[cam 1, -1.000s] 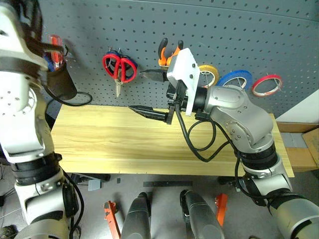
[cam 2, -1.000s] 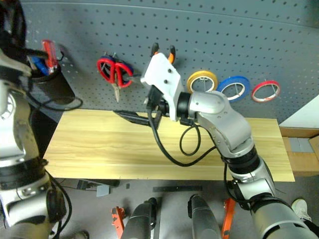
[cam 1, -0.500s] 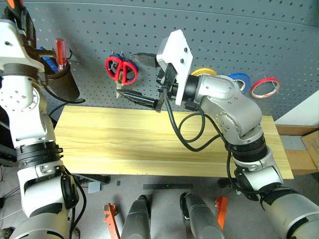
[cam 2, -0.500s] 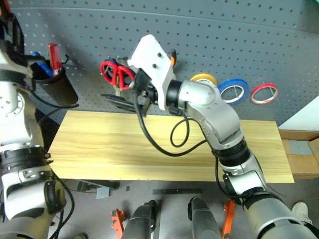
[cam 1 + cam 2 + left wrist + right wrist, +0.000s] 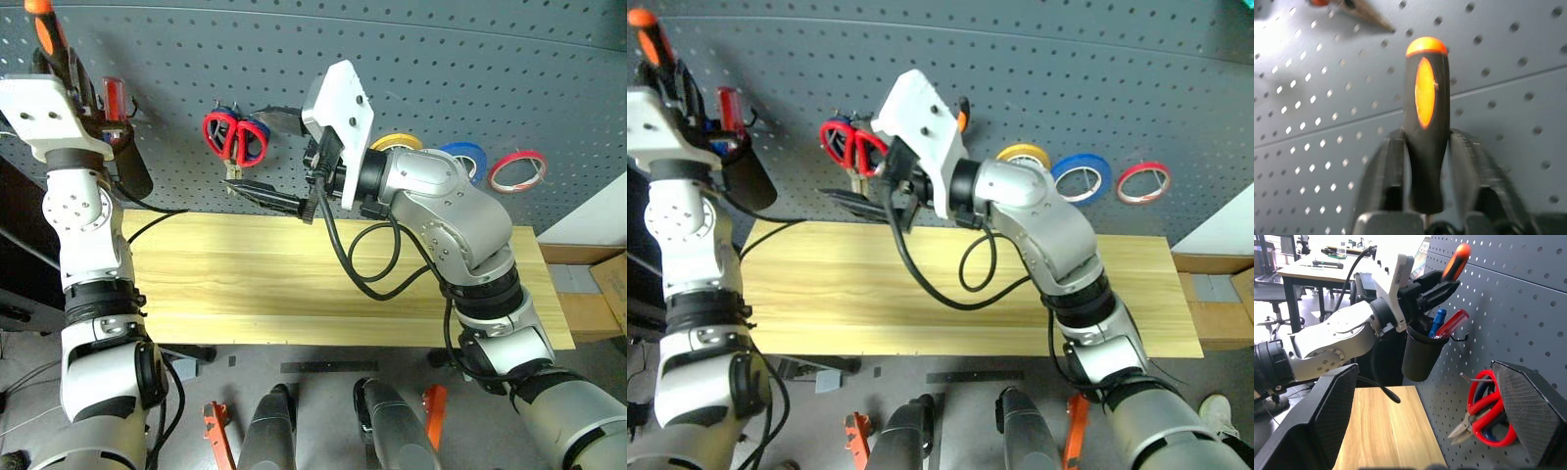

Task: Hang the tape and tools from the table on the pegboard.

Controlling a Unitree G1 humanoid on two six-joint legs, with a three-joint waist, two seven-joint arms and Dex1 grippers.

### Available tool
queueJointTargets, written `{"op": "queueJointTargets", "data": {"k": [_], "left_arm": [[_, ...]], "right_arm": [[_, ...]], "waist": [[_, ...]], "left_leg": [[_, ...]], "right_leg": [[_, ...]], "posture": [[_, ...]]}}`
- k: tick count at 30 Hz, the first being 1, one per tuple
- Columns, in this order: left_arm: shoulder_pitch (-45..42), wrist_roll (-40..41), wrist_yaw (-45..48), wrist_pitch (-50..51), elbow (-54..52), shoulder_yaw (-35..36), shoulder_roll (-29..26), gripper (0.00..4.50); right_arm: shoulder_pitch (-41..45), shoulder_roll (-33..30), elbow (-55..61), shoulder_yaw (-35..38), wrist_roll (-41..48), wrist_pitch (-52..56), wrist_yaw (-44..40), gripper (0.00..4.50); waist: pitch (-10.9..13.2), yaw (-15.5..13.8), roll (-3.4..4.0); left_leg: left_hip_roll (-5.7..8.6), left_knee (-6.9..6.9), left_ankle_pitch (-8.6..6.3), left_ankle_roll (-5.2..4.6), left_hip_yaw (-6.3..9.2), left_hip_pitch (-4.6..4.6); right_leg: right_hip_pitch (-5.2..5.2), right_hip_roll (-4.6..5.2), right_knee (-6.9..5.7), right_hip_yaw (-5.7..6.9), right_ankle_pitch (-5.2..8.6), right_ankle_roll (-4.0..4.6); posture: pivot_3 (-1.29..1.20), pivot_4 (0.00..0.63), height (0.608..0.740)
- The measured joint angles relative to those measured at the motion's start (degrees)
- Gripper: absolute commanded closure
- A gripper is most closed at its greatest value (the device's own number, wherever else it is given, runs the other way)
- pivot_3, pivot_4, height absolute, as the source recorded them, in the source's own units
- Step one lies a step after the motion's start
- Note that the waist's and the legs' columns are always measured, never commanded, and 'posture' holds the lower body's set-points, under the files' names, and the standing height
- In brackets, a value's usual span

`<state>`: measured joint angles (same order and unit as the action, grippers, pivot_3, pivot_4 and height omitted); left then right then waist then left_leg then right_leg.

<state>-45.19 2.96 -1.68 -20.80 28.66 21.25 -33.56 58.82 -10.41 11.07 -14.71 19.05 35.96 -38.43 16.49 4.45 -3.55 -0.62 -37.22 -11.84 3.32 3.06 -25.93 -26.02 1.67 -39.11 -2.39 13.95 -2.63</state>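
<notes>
Screwdriver (image 5: 1426, 122), black-and-orange handle, upright between the left end effector's (image 5: 1437, 284) fingers, above the black cup (image 5: 1421, 352) hooked on the pegboard (image 5: 470, 59). Fingers flank the handle; firm clamp or loosening, cannot tell. Judged light, rigid, rubbery handle grippy; best held mid-handle. Right end effector (image 5: 265, 157) wide apart, empty, near hung red-handled scissors (image 5: 235, 137).

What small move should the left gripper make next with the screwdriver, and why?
Probably lower the screwdriver straight down into the black cup on the pegboard. The left gripper holds its handle just above the cup's mouth, where a red and a blue screwdriver already stand.
</notes>
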Motion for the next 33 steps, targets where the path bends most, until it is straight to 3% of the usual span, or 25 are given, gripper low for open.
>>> {"op": "queueJointTargets", "data": {"k": [5,9,13,18,22,28,33], "left_arm": [[0.6,1.0,-0.3,0.5,-2.0,0.3,0.6,0.09],[1.6,1.4,-0.3,2.7,-6.7,0.2,1.6,0.09],[1.6,3.7,4.5,7.6,-19.9,-3.7,1.8,0.09],[5.3,11.2,16.1,18.1,-33.4,-10.7,1.9,0.09],[11.7,20.0,21.2,31.9,-43.2,-12.6,1.7,0.09],[25.4,22.2,20.3,45.8,-49.9,-16.3,2.9,0.09],[33.3,17.8,13.4,46.3,-48.9,-15.1,8.3,0.09]], "right_arm": [[0.0,-0.2,0.1,0.0,0.0,0.3,0.1,0.00],[-0.3,-1.3,1.1,0.4,0.1,0.9,0.1,0.00],[-2.0,-5.0,6.5,6.7,5.3,5.9,0.0,0.00],[-4.9,-7.5,12.8,13.3,12.4,12.0,1.4,0.00],[-13.4,-11.4,18.4,14.2,14.9,15.5,3.0,0.00],[-28.4,-13.2,21.4,9.9,9.9,12.2,6.9,0.00],[-39.9,-12.7,16.0,6.0,0.3,1.1,11.0,0.00]], "waist": [[0.0,0.3,0.00],[0.0,0.4,0.00],[-0.1,0.2,0.01],[-1.1,0.6,0.48],[-1.7,0.8,0.66],[-3.6,0.7,1.18],[-5.3,0.4,1.12]], "left_leg": [[0.00,-0.08,0.00,-0.01,0.00,0.00],[-0.03,-0.25,-0.01,-0.01,0.02,-0.03],[0.00,-0.69,-0.04,-0.07,0.12,-0.18],[0.01,-0.72,-0.15,-0.28,0.04,0.22],[-0.05,-0.62,-0.16,-0.28,0.01,1.01],[-0.08,-0.66,-0.15,-0.28,0.00,1.28],[-0.08,-0.62,-0.16,-0.28,-0.02,2.14]], "right_leg": [[0.02,0.00,-0.03,0.00,-0.04,0.05],[0.02,0.00,-0.16,0.00,-0.04,0.06],[0.11,0.09,-0.33,0.04,-0.04,0.05],[0.42,0.02,-0.39,-0.02,-0.04,0.05],[1.09,-0.36,-0.41,-0.11,-0.03,0.07],[1.40,-0.51,-0.40,-0.22,-0.04,0.09],[2.46,-0.54,0.18,-0.20,-0.01,0.02]], "posture": [[-0.13,0.199,0.740],[-0.13,0.191,0.740],[-0.12,0.182,0.740],[-0.10,0.164,0.740],[-0.09,0.145,0.740],[-0.07,0.115,0.740],[-0.06,0.081,0.740]]}}
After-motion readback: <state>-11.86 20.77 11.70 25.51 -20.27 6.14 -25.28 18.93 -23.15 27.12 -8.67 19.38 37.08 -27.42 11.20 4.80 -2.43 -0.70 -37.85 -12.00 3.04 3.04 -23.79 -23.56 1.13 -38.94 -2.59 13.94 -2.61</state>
